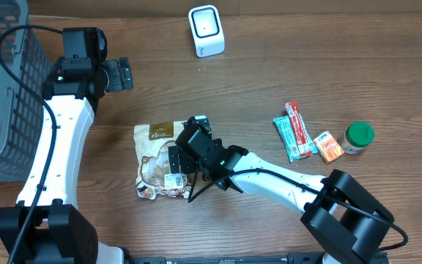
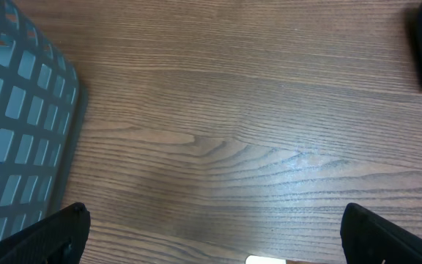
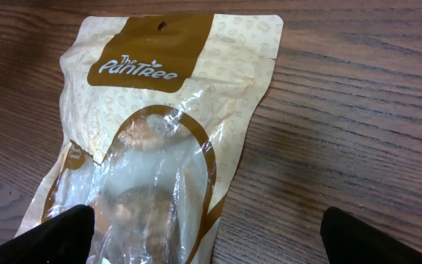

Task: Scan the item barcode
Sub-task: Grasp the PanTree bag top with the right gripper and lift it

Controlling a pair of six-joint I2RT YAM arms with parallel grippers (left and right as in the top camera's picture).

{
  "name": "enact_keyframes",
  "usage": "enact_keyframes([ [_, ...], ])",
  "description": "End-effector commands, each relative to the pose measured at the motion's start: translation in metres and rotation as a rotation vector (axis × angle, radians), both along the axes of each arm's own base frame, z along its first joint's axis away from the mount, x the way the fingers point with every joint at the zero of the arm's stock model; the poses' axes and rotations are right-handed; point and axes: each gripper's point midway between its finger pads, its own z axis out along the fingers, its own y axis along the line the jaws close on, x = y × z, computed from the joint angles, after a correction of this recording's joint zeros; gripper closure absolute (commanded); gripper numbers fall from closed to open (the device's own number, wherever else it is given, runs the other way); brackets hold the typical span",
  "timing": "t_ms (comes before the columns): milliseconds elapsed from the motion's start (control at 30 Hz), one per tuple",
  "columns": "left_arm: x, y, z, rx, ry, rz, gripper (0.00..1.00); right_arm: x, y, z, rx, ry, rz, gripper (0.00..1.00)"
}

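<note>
the snack bag (image 1: pixel 154 158) lies flat on the tabletop (image 1: pixel 284 73), near the middle and a little toward the near edge, with its brown header pointing to the far side. the right tool (image 3: pixel 207 236) hovers directly over it, fingers apart on either side of the bag's clear window and not touching the film. that spread fits a pouch this wide and soft: the fingers have to straddle it before they can pinch it.

a small white patch sits low on the bag in the overhead view. it may be the barcode label, but it is too small to read.

the white scanner (image 1: pixel 206 31) stands at the far edge, well apart from the bag, so the bag will have to be lifted and carried there with the code turned toward the scanner's face.

the left tool (image 1: pixel 118 74) waits at the far left beside the grey basket (image 1: pixel 6 88), fingers apart and empty over bare wood, out of the other arm's way.

the snack bars (image 1: pixel 293 130), an orange packet (image 1: pixel 329 146) and a green-lidded jar (image 1: pixel 358 137) lie at the right.

the crinkly film could slip or fold in a pinch and hide the code.
</note>
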Motion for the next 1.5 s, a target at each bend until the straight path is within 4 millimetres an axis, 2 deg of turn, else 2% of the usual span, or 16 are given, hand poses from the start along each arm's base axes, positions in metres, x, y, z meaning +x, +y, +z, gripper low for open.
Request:
enact_keyframes([
  [0,0.000,0.003,0.002,0.005,-0.006,0.014,0.00,0.003,-0.002,0.000,-0.002,-0.008,-0.017,0.00],
  [1233,0.000,0.003,0.002,0.005,-0.006,0.013,0.00,0.004,-0.001,0.001,0.004,-0.013,-0.017,0.00],
  [1300,0.000,0.003,0.002,0.005,-0.006,0.013,0.00,0.007,0.003,0.005,0.024,-0.029,-0.017,0.00],
  [1467,0.000,0.003,0.002,0.005,-0.006,0.014,0.00,0.026,0.028,0.034,0.163,-0.134,-0.017,0.00],
])
